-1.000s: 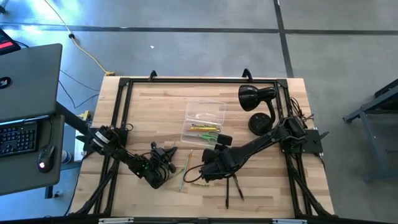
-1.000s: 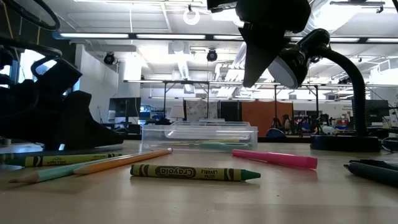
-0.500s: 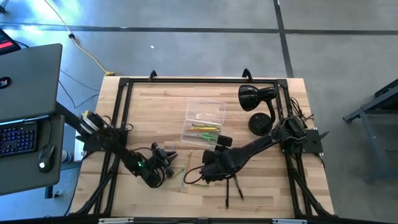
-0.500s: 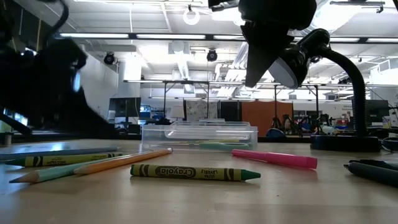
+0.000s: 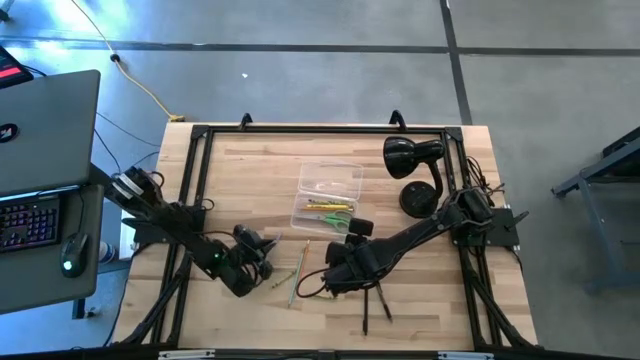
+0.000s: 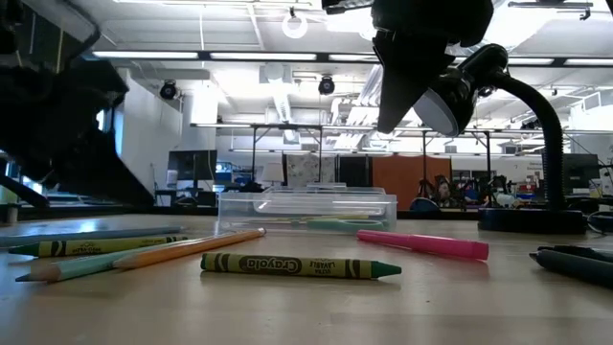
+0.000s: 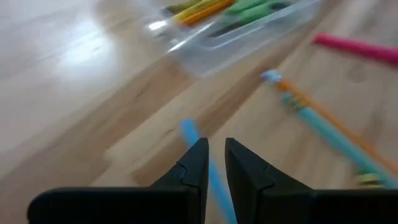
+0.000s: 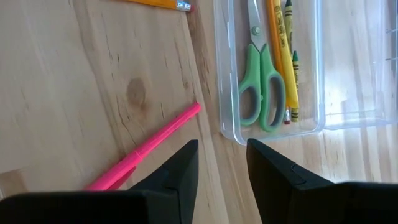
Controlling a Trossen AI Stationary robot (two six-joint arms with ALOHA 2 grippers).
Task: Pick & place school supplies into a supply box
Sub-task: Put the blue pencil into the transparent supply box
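while both arms hang over it, the table [image 5: 240,160] shows as a pale wooden top with a black frame round its edges, standing on a grey concrete floor. beside the table's left edge sits a desk with a laptop [image 5: 45,125], a keyboard [image 5: 28,222] and a mouse [image 5: 69,262]. seen from table height, the room behind is a wide workshop with strip lights and benches. one black desk lamp [image 5: 412,160] stands at the far right of the table.

the supply box [image 5: 328,197], one clear plastic tray, lies near the middle of the table. its lid or a second clear part lies against its far end; which, i cannot tell. inside it the right wrist view shows one pair of green-handled scissors [image 8: 262,93], two yellow-wrapped crayons, one thicker yellow marker or pencil and one orange pencil [image 8: 275,25].

out on the wood i count, from the low view, one green crayon [image 6: 300,265] nearest the camera, one pink marker [image 6: 422,243], one orange pencil [image 6: 188,248], one light teal pencil [image 6: 86,264], one yellow-green crayon [image 6: 96,245], one grey-blue pen [image 6: 91,233] and two dark pens [image 6: 572,262] at the right edge.

the left gripper [image 7: 212,158] hovers low over the near left part of the table, its fingers slightly apart with a blue pen [image 7: 208,169] lying between them; whether they grip it i cannot tell. the right gripper [image 8: 221,163] hangs above the pink marker just beside the box's near end, fingers spread and empty.
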